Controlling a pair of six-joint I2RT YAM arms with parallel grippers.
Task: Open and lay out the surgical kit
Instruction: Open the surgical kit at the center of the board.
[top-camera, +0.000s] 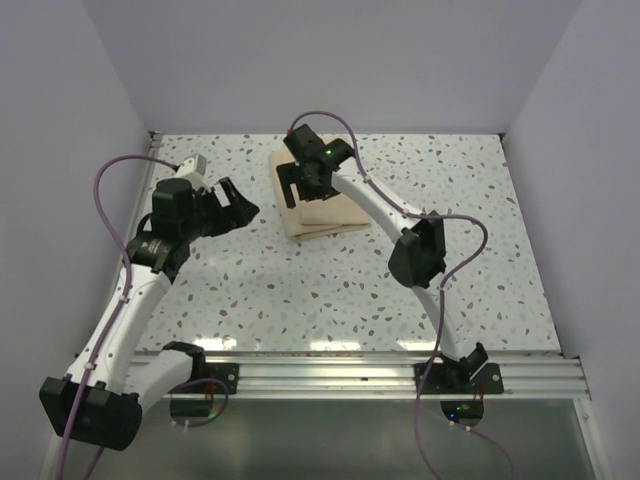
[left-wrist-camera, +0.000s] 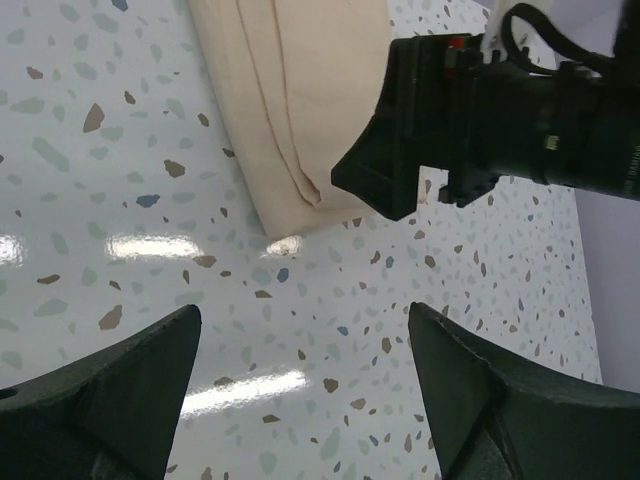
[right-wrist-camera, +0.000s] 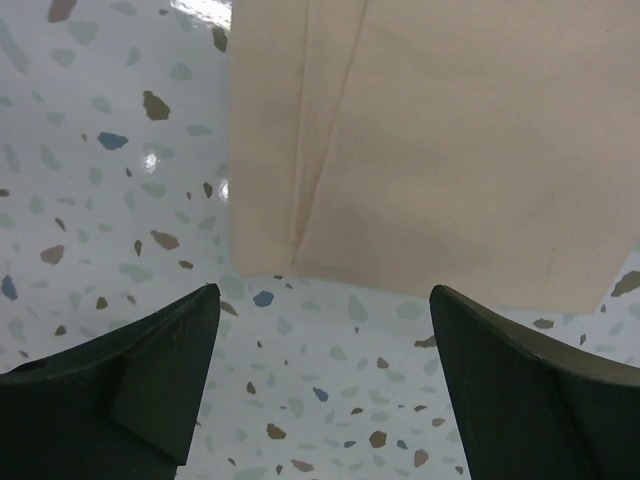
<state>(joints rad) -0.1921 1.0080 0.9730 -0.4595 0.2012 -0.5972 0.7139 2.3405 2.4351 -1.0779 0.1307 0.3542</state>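
The surgical kit (top-camera: 322, 210) is a folded tan cloth bundle lying flat at the back middle of the table. It also shows in the left wrist view (left-wrist-camera: 295, 100) and the right wrist view (right-wrist-camera: 440, 140). The steel tray and instruments are hidden. My right gripper (top-camera: 290, 190) is open and empty, hanging over the bundle's left edge, with the bundle's edge just ahead of its fingertips (right-wrist-camera: 320, 300). My left gripper (top-camera: 238, 205) is open and empty, a short way left of the bundle, pointing toward it (left-wrist-camera: 300, 320).
The terrazzo table (top-camera: 300, 290) is walled at the back and both sides. A metal rail (top-camera: 380, 375) runs along the near edge. The right arm's wrist (left-wrist-camera: 500, 110) shows in the left wrist view, above the bundle.
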